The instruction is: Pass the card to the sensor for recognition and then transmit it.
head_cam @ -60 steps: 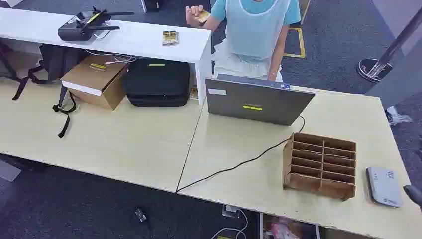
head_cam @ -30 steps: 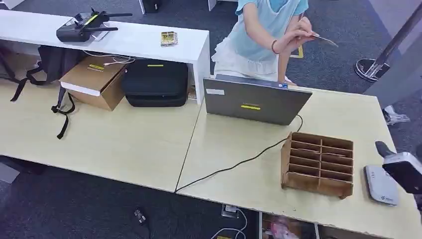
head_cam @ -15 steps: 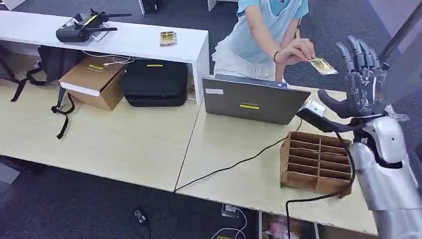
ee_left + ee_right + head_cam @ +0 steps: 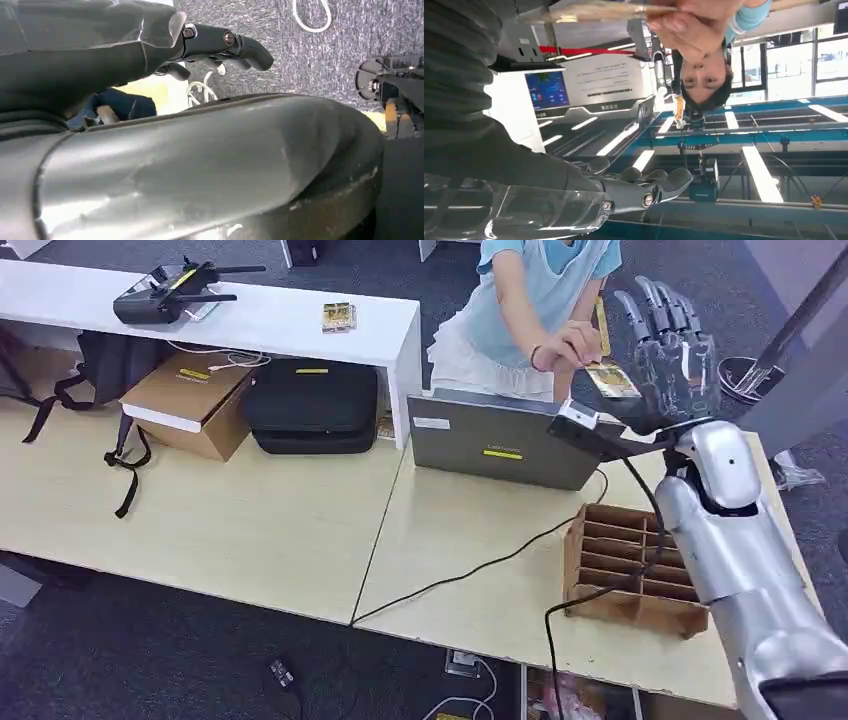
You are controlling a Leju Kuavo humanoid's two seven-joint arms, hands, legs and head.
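- The card (image 4: 611,380) is yellow and pinched in a person's hand (image 4: 567,343), held out over the far edge of the table (image 4: 250,530), just above the laptop (image 4: 505,445).
- In my right wrist view the card (image 4: 594,11) shows edge-on between that person's fingertips (image 4: 684,20).
- My right hand (image 4: 668,350) is raised just beside the card, fingers spread and pointing up, thumb stretched toward the laptop; it holds nothing, and I cannot tell whether the card touches my palm.
- My left hand (image 4: 220,45) shows in its own wrist view with fingers curled loosely over grey carpet; nothing is in them, but I cannot tell how far they are closed.
- Below my right forearm stands a brown wooden rack (image 4: 625,565) of small compartments, near the table's front edge.
- A black cable (image 4: 470,575) runs from the laptop across the table and over the edge.
- Far left, a white shelf (image 4: 270,315) carries a black remote controller (image 4: 165,295) and a small stack of cards (image 4: 339,316).
- Under it sit a cardboard box (image 4: 195,400) and a black case (image 4: 312,405).
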